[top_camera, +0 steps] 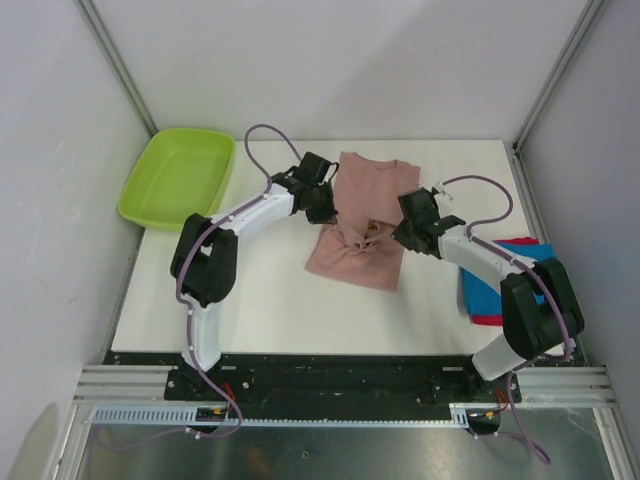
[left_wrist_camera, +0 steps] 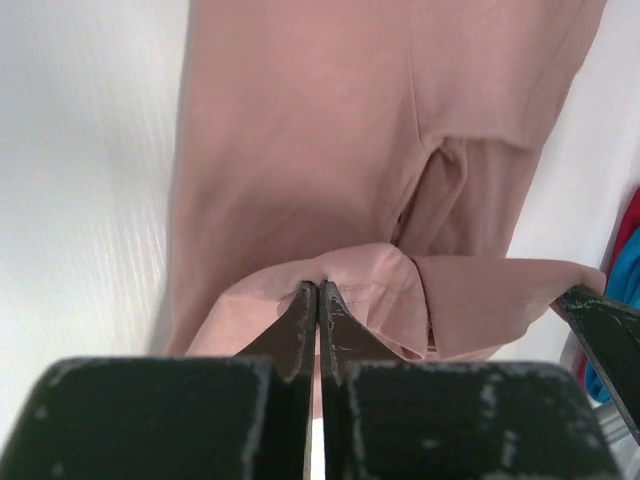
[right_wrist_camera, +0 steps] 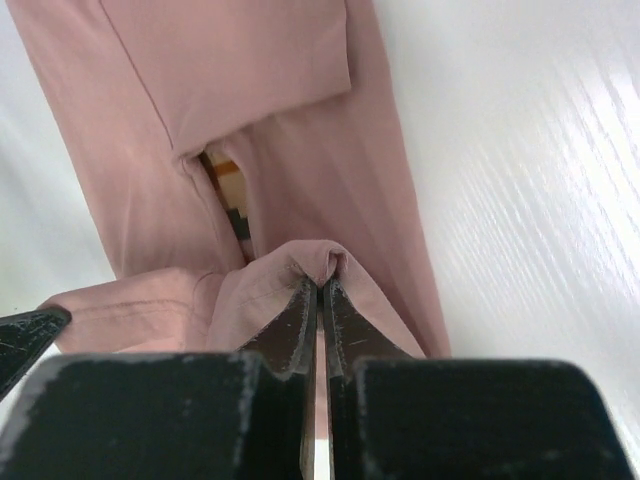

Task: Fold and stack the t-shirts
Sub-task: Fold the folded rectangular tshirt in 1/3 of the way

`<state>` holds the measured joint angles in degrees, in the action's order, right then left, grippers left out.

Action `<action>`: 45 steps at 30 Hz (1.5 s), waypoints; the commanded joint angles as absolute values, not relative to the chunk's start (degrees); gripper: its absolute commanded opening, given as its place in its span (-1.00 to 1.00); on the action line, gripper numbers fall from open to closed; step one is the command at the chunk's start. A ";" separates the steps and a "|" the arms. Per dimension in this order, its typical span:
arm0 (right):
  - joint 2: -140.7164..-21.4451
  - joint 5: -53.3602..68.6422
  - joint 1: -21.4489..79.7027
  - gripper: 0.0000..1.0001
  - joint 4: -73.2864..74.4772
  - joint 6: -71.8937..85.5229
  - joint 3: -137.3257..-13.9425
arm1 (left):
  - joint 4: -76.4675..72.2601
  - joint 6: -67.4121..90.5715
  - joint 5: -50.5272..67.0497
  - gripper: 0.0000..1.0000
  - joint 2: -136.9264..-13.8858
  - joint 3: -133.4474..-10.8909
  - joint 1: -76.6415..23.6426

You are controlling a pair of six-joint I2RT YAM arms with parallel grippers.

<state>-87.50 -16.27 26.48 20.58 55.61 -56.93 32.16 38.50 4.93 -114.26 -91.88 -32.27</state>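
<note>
The dusty pink t-shirt (top_camera: 362,220) lies on the white table, its near part bunched. My left gripper (top_camera: 322,212) is shut on a pinched fold of its left edge, seen in the left wrist view (left_wrist_camera: 318,285) with the pink cloth (left_wrist_camera: 330,140) below. My right gripper (top_camera: 408,232) is shut on a fold of its right edge, seen in the right wrist view (right_wrist_camera: 321,280); the shirt (right_wrist_camera: 250,100) hangs there with a bit of the pixel print (right_wrist_camera: 230,195) showing. A blue folded shirt (top_camera: 485,290) and a red one (top_camera: 488,320) lie stacked at the right.
A lime-green plastic tub (top_camera: 178,176) stands at the back left, partly off the table (top_camera: 270,310). Grey walls and metal posts close in both sides.
</note>
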 commanded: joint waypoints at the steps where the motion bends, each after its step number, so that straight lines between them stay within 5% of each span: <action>1: -90.55 -14.94 24.19 -1.00 16.81 52.76 -60.10 | 31.08 36.75 5.84 -1.00 -117.18 -97.83 -30.47; 41: -101.37 -10.77 16.90 -1.00 14.22 49.79 -65.05 | 30.73 36.72 7.59 -1.00 -127.42 -107.50 -26.24; 45: -101.64 -11.24 16.33 -0.75 14.42 48.12 -66.14 | 30.42 35.98 8.33 -0.88 -128.09 -108.18 -25.69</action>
<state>-101.32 -10.41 17.17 15.88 50.57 -62.76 31.79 37.47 7.73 -127.31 -104.88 -26.76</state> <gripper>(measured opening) 0.051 0.016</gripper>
